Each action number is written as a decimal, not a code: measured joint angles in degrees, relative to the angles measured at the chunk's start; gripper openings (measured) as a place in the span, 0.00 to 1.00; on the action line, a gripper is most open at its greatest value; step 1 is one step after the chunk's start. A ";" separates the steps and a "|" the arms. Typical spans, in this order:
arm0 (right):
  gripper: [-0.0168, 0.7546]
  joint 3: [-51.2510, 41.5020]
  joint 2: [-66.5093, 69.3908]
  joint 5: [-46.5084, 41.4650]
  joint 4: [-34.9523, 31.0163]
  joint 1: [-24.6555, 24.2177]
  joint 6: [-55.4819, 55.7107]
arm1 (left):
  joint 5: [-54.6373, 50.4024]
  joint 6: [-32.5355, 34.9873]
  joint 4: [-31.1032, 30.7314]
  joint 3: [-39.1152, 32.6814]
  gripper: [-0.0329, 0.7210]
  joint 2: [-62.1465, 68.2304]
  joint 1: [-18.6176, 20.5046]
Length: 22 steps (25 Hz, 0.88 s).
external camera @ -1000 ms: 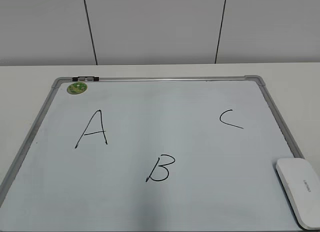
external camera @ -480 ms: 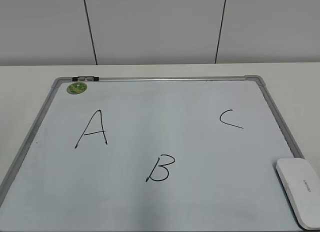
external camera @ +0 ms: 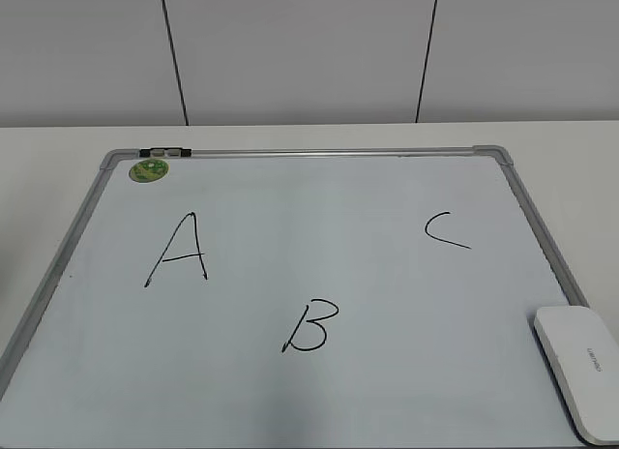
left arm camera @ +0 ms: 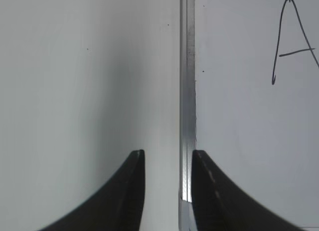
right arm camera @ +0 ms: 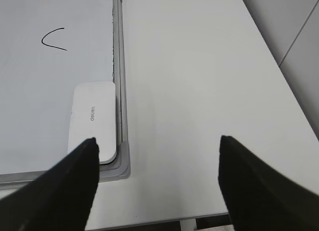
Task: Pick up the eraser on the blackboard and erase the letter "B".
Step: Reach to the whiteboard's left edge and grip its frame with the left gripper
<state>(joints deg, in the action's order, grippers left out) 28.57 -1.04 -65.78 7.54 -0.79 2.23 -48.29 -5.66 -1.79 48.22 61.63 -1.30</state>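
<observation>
The blackboard [external camera: 319, 226] lies flat on the table, with the letter "B" [external camera: 309, 326] near its front middle. The white eraser [external camera: 580, 367] lies on its front right corner. In the right wrist view the eraser [right arm camera: 93, 119] sits against the board's right frame. My right gripper [right arm camera: 158, 140] is wide open and empty, above the table just right of that corner; its left finger is near the eraser's near end. My left gripper [left arm camera: 168, 154] is slightly open and empty, over the board's left frame [left arm camera: 187, 91]. Neither gripper shows in the exterior view.
The letter "A" [external camera: 179, 251] is on the board's left and the "C" [external camera: 447, 231] on its right. A round green sticker [external camera: 149, 169] sits at the back left corner. A white table [right arm camera: 199, 91] surrounds the board; its front edge is close to my right gripper.
</observation>
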 joint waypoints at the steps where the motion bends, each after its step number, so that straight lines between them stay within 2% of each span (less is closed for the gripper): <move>1: 0.74 0.00 0.00 0.00 0.00 0.00 0.00 | 0.06 0.00 0.00 1.65 0.36 2.59 0.00; 12: 0.74 0.00 0.00 0.00 0.00 0.00 0.00 | -5.40 0.00 2.22 19.97 0.36 25.10 0.00; 22: 0.74 0.00 0.00 0.00 0.00 0.00 0.00 | -11.28 0.23 2.57 29.78 0.36 36.56 0.00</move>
<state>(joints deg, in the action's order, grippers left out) 28.57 -1.04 -65.78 7.54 -0.79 2.23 -59.57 -5.43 0.79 78.00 98.20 -1.30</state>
